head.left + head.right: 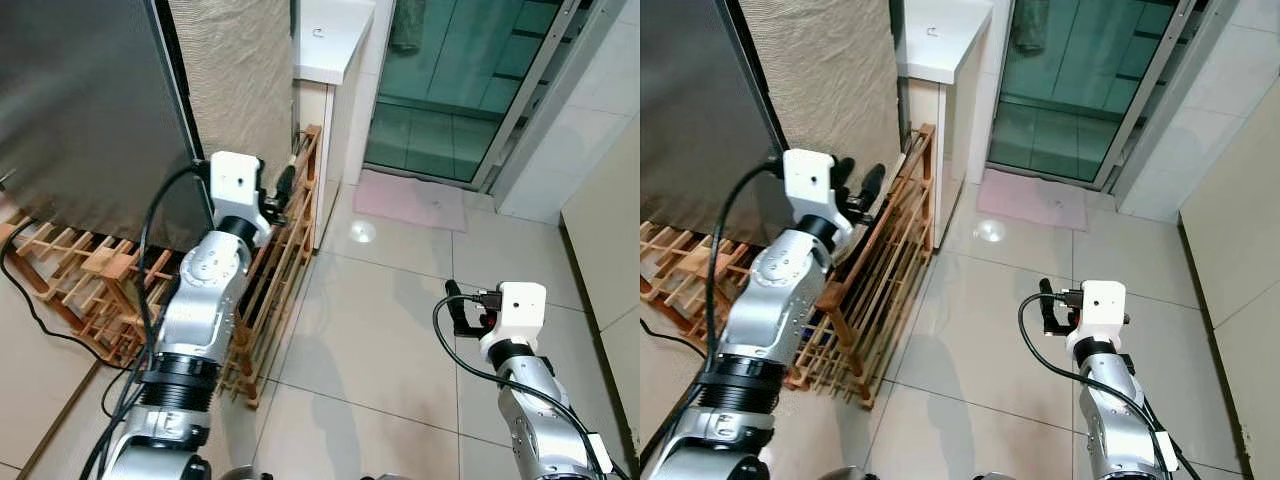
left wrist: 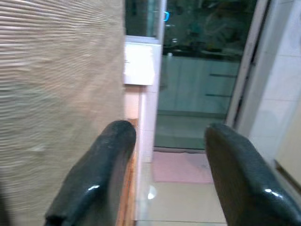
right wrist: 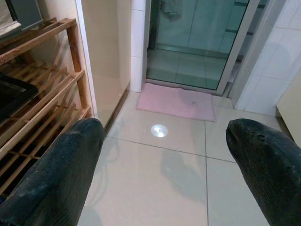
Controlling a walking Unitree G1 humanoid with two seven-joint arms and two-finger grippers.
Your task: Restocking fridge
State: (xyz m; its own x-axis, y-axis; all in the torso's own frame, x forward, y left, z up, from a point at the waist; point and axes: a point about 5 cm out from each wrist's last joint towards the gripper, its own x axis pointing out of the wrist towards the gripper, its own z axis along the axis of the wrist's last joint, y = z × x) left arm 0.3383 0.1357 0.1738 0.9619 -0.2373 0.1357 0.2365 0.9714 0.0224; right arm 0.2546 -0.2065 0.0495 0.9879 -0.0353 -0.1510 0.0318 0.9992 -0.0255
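The fridge's grey steel face stands shut at the upper left, with a beige textured panel beside it. My left gripper is raised next to that panel, over the top rail of a wooden rack. Its black fingers are open with nothing between them. My right gripper hangs low over the tiled floor at the right. It is also open and holds nothing, and its fingers point toward the pink mat. No food or bottles are in sight.
A white counter stands behind the rack. A sliding glass door with a pink mat before it lies ahead. A black cable runs over the floor and rack at the left. White tiled walls close in on the right.
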